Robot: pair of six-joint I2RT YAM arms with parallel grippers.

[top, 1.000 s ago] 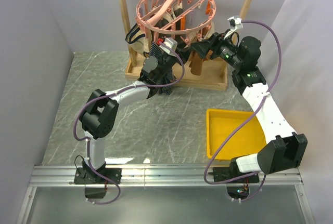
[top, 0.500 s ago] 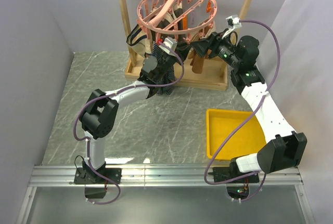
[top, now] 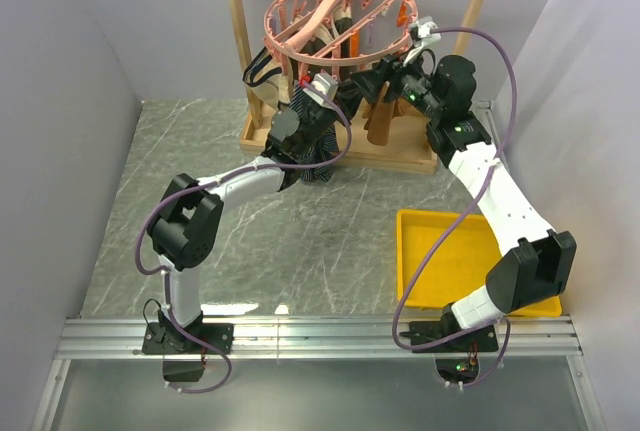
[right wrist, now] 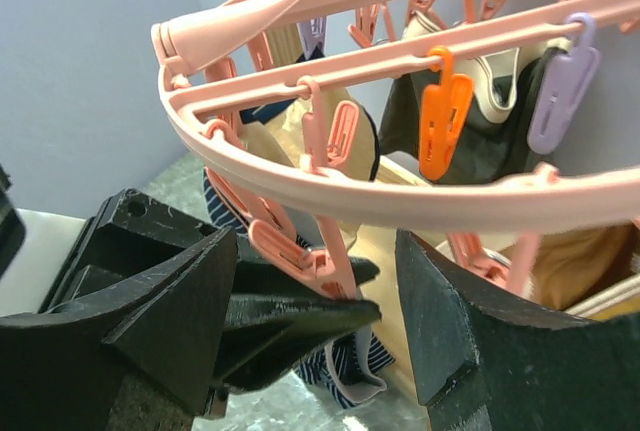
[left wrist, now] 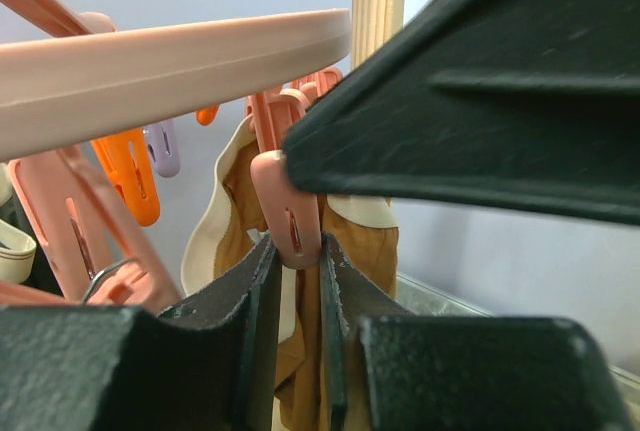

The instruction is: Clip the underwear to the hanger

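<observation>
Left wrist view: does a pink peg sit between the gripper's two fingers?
Yes, the lower end of a pink peg dips into the narrow gap between the fingers of the left gripper.

The hanger (top: 338, 55) is a round pink plastic ring with cross spokes and a top hook, hanging a bit tilted. Its pegs (right wrist: 441, 111) dangle all round the rim, mostly pink, a few orange, some lilac. The underwear (top: 312, 156) is navy with thin light stripes, bunched up and draped down under the ring's front-left edge. From my right wrist the striped cloth (right wrist: 352, 356) shows just below the pegs, and I can't tell if any peg grips it.
</observation>
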